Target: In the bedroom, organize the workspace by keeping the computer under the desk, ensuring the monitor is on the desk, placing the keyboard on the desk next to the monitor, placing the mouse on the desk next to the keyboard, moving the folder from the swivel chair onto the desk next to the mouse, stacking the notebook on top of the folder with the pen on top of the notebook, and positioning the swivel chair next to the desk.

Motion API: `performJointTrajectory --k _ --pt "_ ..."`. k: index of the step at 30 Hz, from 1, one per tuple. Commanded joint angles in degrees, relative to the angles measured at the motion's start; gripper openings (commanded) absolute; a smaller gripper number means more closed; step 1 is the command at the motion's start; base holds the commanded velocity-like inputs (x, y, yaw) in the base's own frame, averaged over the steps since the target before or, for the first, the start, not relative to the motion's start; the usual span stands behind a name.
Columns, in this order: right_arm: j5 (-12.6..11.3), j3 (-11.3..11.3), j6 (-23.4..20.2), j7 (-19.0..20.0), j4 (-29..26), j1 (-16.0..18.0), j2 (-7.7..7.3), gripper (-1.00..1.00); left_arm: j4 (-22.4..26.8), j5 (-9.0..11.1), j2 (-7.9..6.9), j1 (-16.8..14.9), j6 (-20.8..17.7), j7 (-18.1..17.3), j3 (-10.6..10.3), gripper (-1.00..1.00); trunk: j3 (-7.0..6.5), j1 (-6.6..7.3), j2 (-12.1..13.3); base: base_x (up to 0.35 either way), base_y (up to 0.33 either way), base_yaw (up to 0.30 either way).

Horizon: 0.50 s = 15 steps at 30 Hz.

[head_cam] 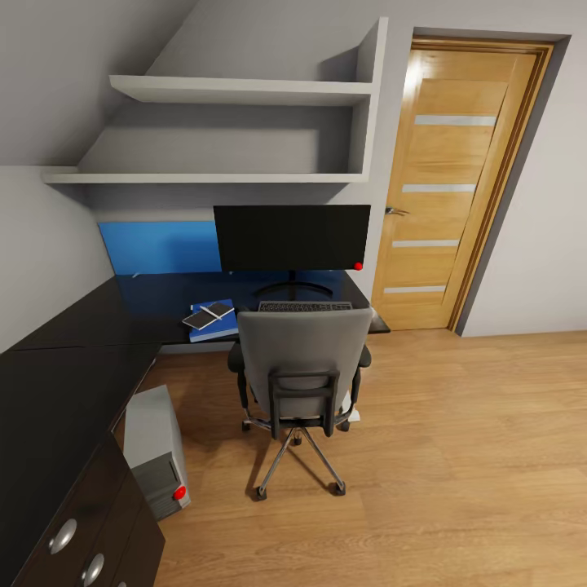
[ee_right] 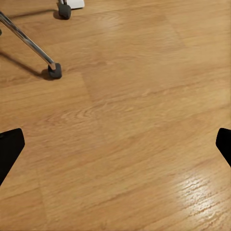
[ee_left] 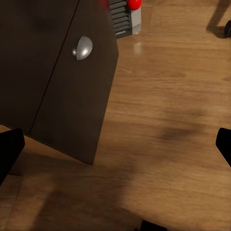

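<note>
Desk (head_cam: 57,383): glossy black L-shape, 9 o'clock. Swivel chair (head_cam: 303,359): grey, tucked against it, centre. Monitor (head_cam: 291,237): black, 12 o'clock, on the desk. Computer (head_cam: 155,450): grey tower, under desk, 7 o'clock. Blue folder (head_cam: 218,326) beneath notebook (head_cam: 208,315), left of keyboard (head_cam: 304,306). Left gripper (ee_left: 115,144), right gripper (ee_right: 115,144): both spread, empty.

Both the left gripper (ee_left: 115,144) and the right gripper (ee_right: 115,144) are pointing downward, fingers spread wide, gripping nothing.

Ahead at twelve o'clock the swivel chair (head_cam: 303,367) blocks my reach to the desk (head_cam: 73,342) front. The computer (head_cam: 155,452) stands at seven o'clock under the desk's left wing. From three to six o'clock I see open wooden floor (head_cam: 473,456).
</note>
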<state>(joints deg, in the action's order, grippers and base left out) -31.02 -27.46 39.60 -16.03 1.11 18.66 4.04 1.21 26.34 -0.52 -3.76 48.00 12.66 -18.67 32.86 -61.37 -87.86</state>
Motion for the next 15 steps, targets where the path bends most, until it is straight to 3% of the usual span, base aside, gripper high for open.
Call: performJointTrajectory --k 1,15 --pt "-0.18 -0.49 0.13 -0.32 0.12 0.06 0.03 1.0 0.02 0.2 -0.01 -0.02 0.08 0.34 -0.49 1.0 0.06 0.0 -0.03 0.0 0.0 0.0" --pt "-0.18 -0.49 0.13 -0.32 0.12 0.06 0.0 1.0 0.02 0.2 -0.01 -0.02 0.08 0.34 -0.49 1.0 0.06 0.0 -0.03 0.0 0.0 0.0"
